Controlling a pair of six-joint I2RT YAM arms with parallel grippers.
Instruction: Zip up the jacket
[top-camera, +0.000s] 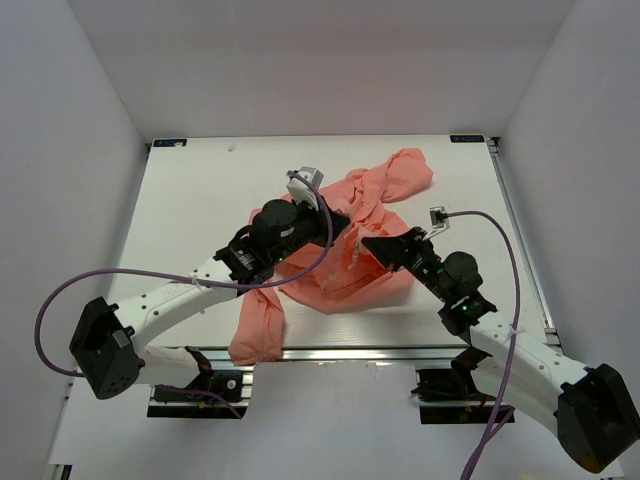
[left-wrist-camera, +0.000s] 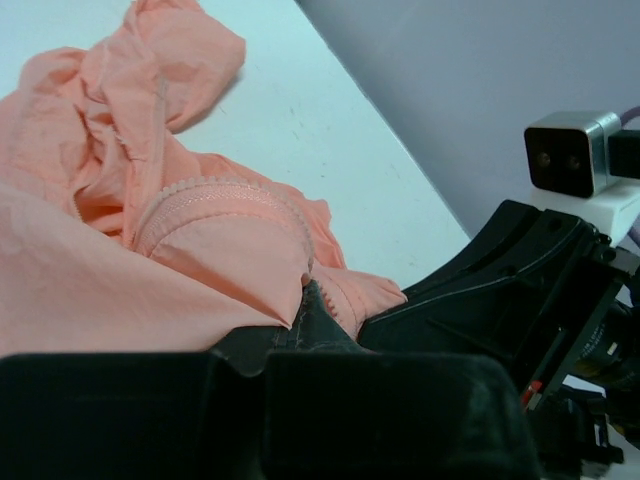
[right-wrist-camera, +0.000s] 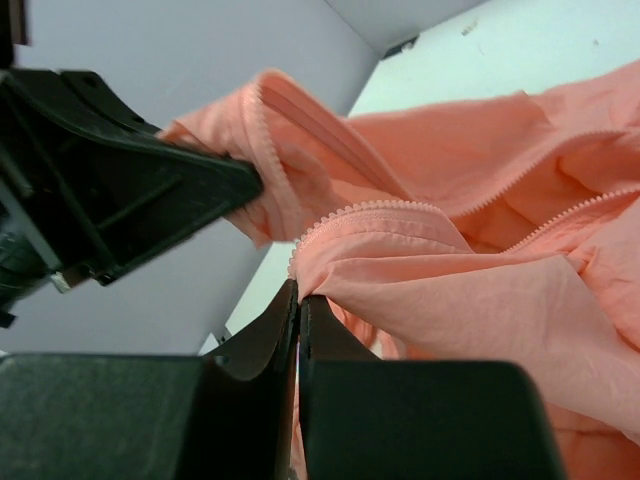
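Note:
The salmon-pink jacket (top-camera: 340, 250) lies crumpled in the middle of the table, one sleeve hanging over the near edge. Its front is open and both zipper edges show in the right wrist view (right-wrist-camera: 470, 210). My left gripper (top-camera: 338, 232) is shut on a zipper edge of the jacket (left-wrist-camera: 230, 230) and holds it up. My right gripper (top-camera: 372, 243) faces it from the right, shut on the other zipper edge (right-wrist-camera: 330, 240). The two grippers are close together above the garment. The zipper slider is not visible.
The white table (top-camera: 200, 200) ends at a metal rail along the near edge (top-camera: 400, 352). Grey walls stand on three sides. Purple cables loop from both arms.

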